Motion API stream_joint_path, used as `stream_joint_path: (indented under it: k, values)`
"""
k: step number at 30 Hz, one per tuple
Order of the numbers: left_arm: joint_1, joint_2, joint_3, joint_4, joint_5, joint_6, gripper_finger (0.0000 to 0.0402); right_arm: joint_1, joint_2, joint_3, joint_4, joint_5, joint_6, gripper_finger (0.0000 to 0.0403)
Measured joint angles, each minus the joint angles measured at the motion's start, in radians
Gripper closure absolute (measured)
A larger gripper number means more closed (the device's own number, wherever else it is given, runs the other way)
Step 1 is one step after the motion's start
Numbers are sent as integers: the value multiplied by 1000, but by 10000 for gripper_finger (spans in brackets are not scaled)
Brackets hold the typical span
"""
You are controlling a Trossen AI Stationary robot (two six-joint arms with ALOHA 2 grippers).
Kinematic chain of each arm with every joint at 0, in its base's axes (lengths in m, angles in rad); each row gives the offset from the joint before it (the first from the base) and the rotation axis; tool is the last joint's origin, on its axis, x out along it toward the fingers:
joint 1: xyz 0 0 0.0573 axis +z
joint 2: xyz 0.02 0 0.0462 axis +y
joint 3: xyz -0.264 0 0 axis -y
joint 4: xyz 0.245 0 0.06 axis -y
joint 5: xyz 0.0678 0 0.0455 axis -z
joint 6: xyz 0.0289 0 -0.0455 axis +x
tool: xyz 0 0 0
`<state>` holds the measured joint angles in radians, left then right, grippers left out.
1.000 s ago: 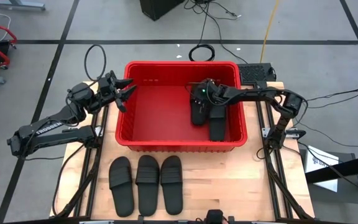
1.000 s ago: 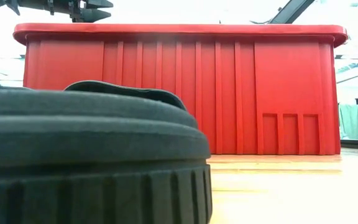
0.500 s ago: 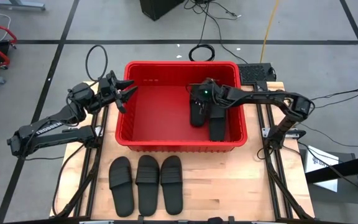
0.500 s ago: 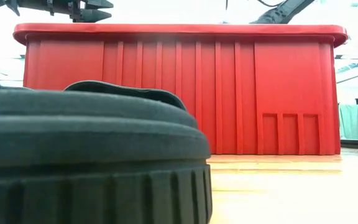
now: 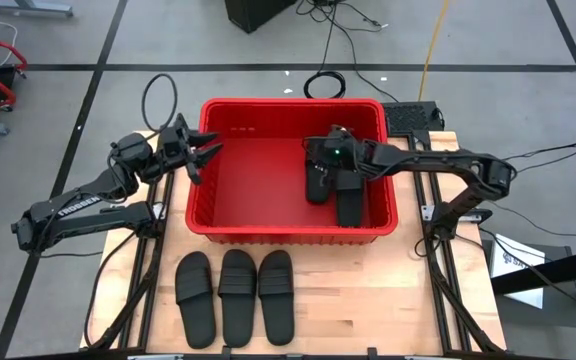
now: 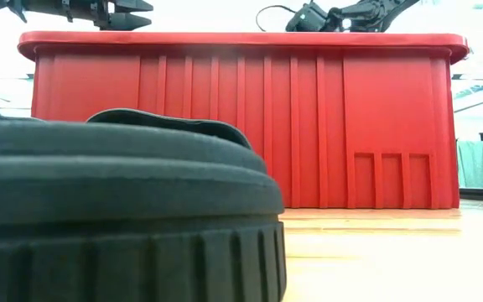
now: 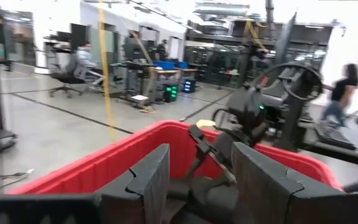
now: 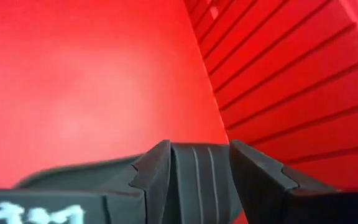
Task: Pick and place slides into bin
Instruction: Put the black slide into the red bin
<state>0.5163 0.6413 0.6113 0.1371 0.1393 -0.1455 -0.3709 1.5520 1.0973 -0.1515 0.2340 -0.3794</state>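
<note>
Black ribbed slides (image 5: 235,296) before red slotted bin (image 5: 290,232).

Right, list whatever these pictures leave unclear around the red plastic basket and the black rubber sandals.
- Low view: the red plastic basket shows only its outer wall, hiding its contents; a close black rubber sandal blocks the table's left.
- High view: the right gripper covers part of the sandals in the basket; their count is uncertain.
- Right wrist view: whether the fingers grip the ribbed strap is unclear.

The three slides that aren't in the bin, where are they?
In the high view, the three slides lie side by side on the wooden table, just in front of the red bin, toward its left half.
</note>
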Motion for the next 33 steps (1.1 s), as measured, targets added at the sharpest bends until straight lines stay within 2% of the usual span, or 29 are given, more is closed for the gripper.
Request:
stream_joint_path:
  k: [10,15,26,33]
  values:
    - [-4,-1,0,12,157,-45,222,67,-38,0,46,0,55,248]
    - [-48,-2,0,71,229,-48,222,125,-59,0,78,0,78,250]
    - [-174,-7,0,100,257,-43,222,273,-134,0,158,0,107,253]
    - [-273,-7,0,68,258,-7,222,382,-139,0,213,0,126,261]
